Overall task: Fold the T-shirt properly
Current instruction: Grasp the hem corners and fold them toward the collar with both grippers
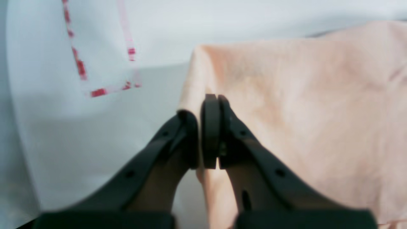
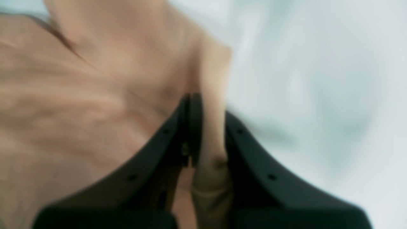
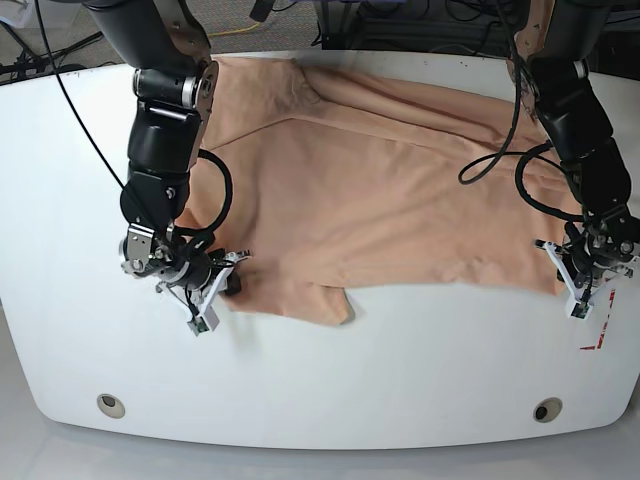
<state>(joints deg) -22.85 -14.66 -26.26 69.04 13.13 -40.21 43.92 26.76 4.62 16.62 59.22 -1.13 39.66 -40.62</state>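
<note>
The T-shirt (image 3: pixel 400 190) lies spread across the far half of the white table (image 3: pixel 320 400), its near hem running side to side and a sleeve flap poking toward the front edge. The left gripper (image 1: pixel 203 127) is pinched tight on the hem corner by the red tape mark (image 1: pixel 98 92), and the right gripper (image 2: pixel 206 127) is clamped on a bunched fold at the opposite edge. With both corners held, I'd judge the lift should rise evenly on both sides, keeping the hem taut so the fold lands straight. This is thin, soft peach knit, creasing readily, limp enough to sag between the arms; the tabletop looks smooth and glossy.
</note>
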